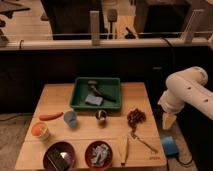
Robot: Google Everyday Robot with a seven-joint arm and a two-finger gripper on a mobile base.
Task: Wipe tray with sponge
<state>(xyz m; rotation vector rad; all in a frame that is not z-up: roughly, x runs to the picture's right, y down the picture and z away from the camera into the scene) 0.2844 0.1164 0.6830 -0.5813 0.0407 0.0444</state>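
Gripper (169, 121): at end of white arm (187, 90), hanging point-down just off right edge of table (55, 95); well apart from tray; nothing seen held; width of grip cannot be told.
Tray (111, 85): dark green, raised sides, at back centre of table.
Sponge (93, 100): flat grey-blue pad, lying on tray floor, left of middle, near front wall.
Brush (98, 90): dark handled tool, also in tray, just behind sponge; touching or apart, cannot be told.
Step in hand: by judgement, reach for sponge; pick-up not yet done.
Approach: best high over right wall of tray, then straight down onto pad, avoiding any sideways sweep across rim.
Grasp: across pad's narrow width, on side away from brush; light press to floor before closing, since thin pad likely to slip.
Wipe: flat contact, slow strokes along floor, brush skirted or nudged aside.
Hazards: dark reddish cluster (135, 116) and small dark round item (100, 116) just before tray; blue block (169, 145) under gripper, not to be taken for sponge.
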